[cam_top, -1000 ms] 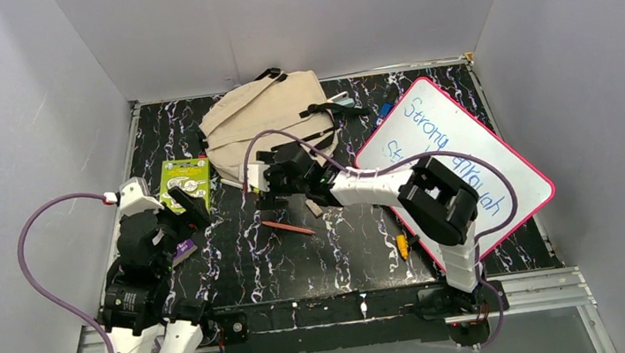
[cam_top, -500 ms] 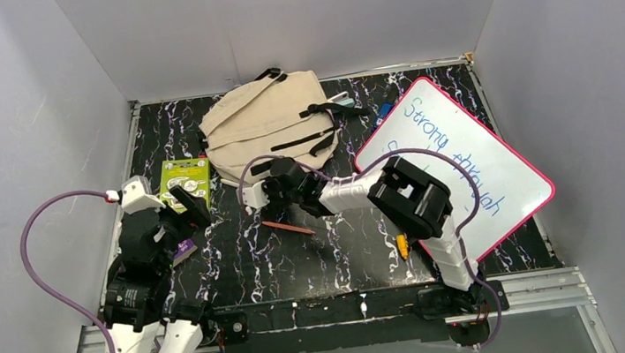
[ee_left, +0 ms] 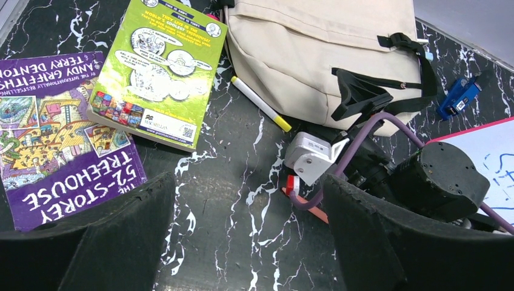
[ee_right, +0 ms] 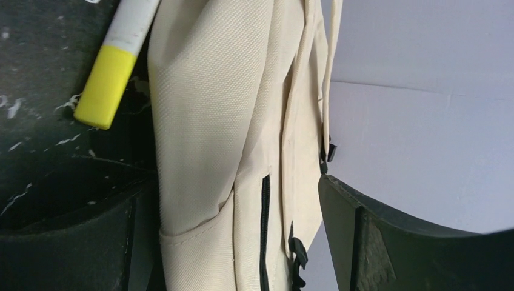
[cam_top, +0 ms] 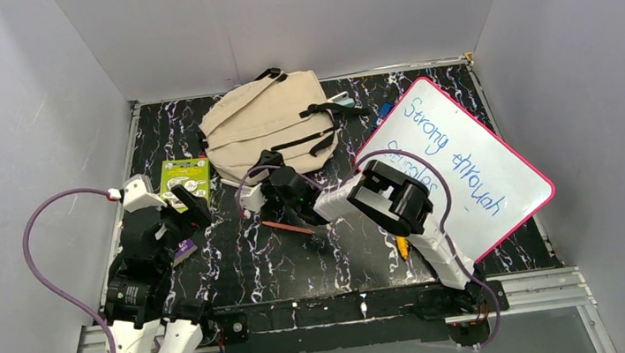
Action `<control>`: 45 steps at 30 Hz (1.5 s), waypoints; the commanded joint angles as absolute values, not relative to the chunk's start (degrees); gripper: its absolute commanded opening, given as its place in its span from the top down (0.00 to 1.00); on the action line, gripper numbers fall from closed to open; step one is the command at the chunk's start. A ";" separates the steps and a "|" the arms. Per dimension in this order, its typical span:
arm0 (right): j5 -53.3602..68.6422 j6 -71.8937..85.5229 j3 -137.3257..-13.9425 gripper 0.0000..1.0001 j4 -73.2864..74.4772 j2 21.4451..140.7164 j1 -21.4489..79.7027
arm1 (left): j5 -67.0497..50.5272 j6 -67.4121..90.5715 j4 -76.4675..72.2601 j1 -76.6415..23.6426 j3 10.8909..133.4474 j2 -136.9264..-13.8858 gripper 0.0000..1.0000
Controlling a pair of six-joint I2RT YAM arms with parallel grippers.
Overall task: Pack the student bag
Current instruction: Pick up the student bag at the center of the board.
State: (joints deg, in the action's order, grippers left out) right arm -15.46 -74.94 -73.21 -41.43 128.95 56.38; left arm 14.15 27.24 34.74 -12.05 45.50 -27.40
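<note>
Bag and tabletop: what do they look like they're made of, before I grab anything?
Bag: cream woven cloth, matte and canvas-like. The weave shows close up in the right wrist view. Its straps: black flat webbing, probably nylon. Tabletop: hard, black with white veins and a faint sheen. It looks like marble, but may only be a printed laminate.

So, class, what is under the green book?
One corner of the green book rests on the purple book; the rest lies over the black table. Anything else beneath it is covered and cannot be seen.
</note>
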 commanded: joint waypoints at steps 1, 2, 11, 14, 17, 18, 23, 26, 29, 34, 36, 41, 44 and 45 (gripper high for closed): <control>-17.22 -77.20 -75.57 0.01 -45.13 132.63 56.45 | 14.10 26.89 33.75 -11.55 45.51 -27.69 0.12; -17.28 -77.36 -76.03 0.01 -45.37 133.09 56.35 | 14.11 26.89 33.75 -11.60 45.50 -27.69 0.12; -18.17 -75.83 -80.05 0.36 -45.98 134.64 55.64 | 14.11 26.81 33.75 -11.54 45.45 -27.92 0.12; -18.31 -74.81 -80.43 0.49 -46.66 133.28 55.30 | 14.15 26.88 33.71 -11.56 45.44 -28.00 0.12; -16.97 -71.29 -81.45 0.61 -43.31 129.97 54.68 | 14.19 26.89 33.83 -11.53 45.51 -28.21 0.12; -16.21 -69.87 -82.12 0.64 -41.27 128.71 54.40 | 14.23 26.89 33.84 -11.58 45.53 -28.10 0.12; -14.22 -66.20 -85.25 0.89 -35.48 124.00 52.87 | 14.76 27.15 33.93 -11.52 45.42 -27.14 0.12; -13.65 -65.49 -85.79 1.00 -35.34 120.98 52.19 | 14.94 27.24 34.01 -11.53 45.43 -26.81 0.12; -13.56 -63.82 -87.20 1.00 -34.66 118.70 51.45 | 15.09 27.25 34.03 -11.59 45.52 -26.93 0.12; -12.64 -57.48 -94.32 1.00 -30.09 116.67 48.99 | 16.04 27.41 33.62 -11.51 46.09 -26.24 0.12; -12.01 -55.16 -98.27 1.00 -26.95 116.47 47.99 | 15.22 26.28 33.27 -11.52 47.91 -26.17 0.12; -10.67 -49.70 -106.20 1.00 -22.91 115.41 46.15 | 14.60 24.01 35.54 -11.57 57.91 -30.26 0.12; -11.36 -46.43 -111.16 1.00 -21.06 115.20 45.76 | 14.18 23.80 39.06 -11.55 64.21 -33.62 0.12; -11.34 -46.09 -112.37 1.00 -20.79 114.91 45.70 | 13.90 23.82 40.09 -11.60 66.00 -34.48 0.12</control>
State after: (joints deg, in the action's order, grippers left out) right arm -11.44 -51.00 -103.85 -15.97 121.54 46.02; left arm 14.33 25.28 36.93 -11.99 58.59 -31.16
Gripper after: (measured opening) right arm 0.053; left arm 0.879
